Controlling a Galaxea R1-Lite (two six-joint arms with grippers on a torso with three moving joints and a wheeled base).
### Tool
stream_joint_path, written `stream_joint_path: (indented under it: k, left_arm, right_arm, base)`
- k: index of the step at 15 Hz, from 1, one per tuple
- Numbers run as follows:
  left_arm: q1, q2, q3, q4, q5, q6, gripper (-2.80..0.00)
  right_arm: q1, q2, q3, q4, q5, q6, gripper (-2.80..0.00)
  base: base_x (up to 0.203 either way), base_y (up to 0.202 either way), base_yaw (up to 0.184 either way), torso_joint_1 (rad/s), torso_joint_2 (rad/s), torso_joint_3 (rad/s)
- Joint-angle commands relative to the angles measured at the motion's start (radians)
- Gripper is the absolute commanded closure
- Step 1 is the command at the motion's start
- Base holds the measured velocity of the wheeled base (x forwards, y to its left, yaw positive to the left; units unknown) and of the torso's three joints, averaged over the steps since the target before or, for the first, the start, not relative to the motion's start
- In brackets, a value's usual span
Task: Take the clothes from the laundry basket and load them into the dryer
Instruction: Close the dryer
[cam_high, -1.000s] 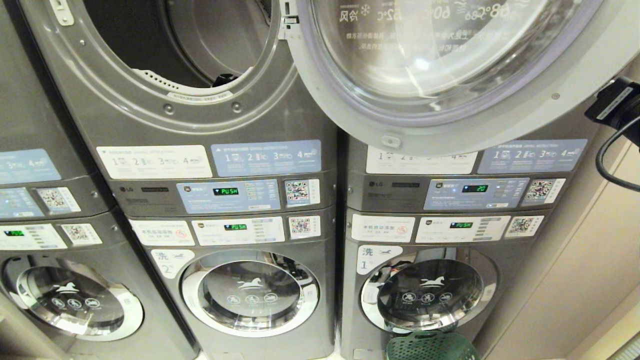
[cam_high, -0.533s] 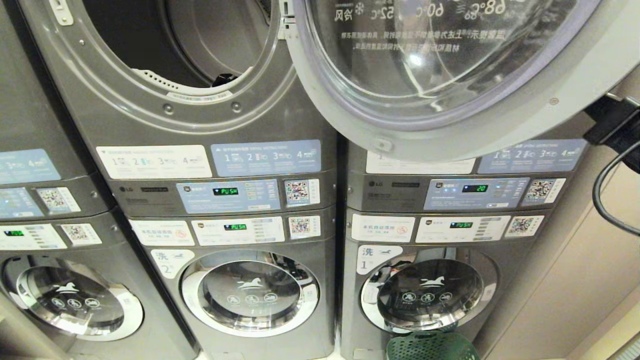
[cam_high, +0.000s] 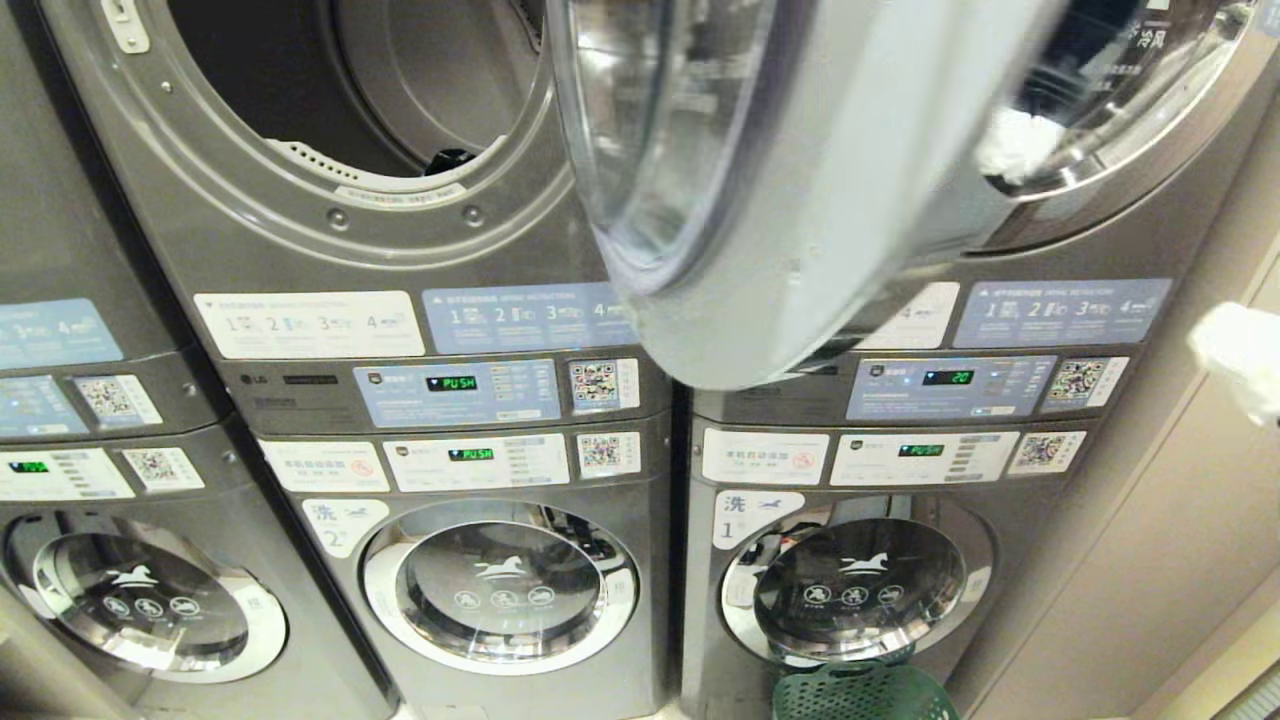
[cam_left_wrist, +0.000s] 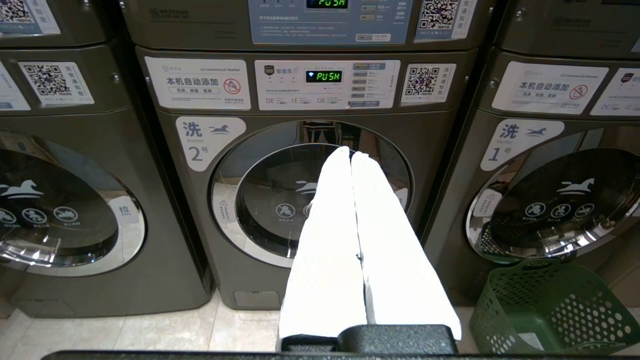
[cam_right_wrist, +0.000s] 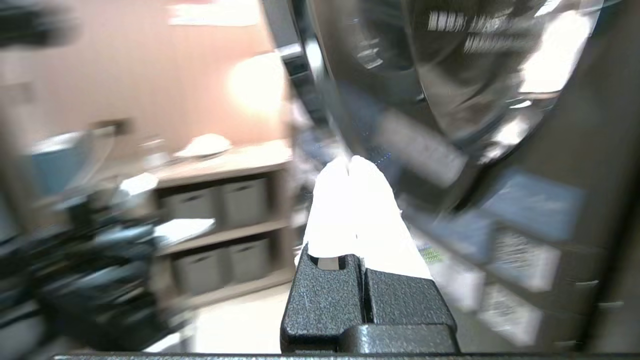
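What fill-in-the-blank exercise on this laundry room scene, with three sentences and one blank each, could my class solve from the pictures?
1. The laundry basket on the floor is coloured ____.
2. The fingers of the left gripper are pressed ____, pointing at the washer marked 2.
3. The lit display above that washer's door reads ____.

Missing words: green; together; PUSH

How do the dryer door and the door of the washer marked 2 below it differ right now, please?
The dryer door is swung out from its opening; the washer door is shut. The dryer door is much larger than the washer door. The washer door carries a white horse emblem. Both are round with glass windows.
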Motion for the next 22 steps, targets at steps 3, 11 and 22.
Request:
stream_joint_path:
  k: [3, 11, 22]
  left_arm:
    - [0.000, 0.000, 0.000, -0.002, 0.000, 0.000, 0.00]
    - [0.000, 0.000, 0.003, -0.009, 0.000, 0.000, 0.00]
    - [0.000, 0.000, 0.003, -0.009, 0.002, -0.002, 0.00]
  right_arm:
    - [-0.083, -0.164, 0.130, 0.081, -0.063, -0.012, 0.00]
    - [-0.519, -0.137, 0.292, 0.336, -0.233, -0.036, 0.00]
    - [-0.520, -0.773, 0.454, 0.733, -0.233, -0.357, 0.00]
  base:
    - [0.000, 0.000, 0.000, 0.000, 0.00, 0.000]
    - [0.000, 0.000, 0.000, 0.000, 0.00, 0.000]
    - [0.000, 0.000, 0.000, 0.000, 0.00, 0.000]
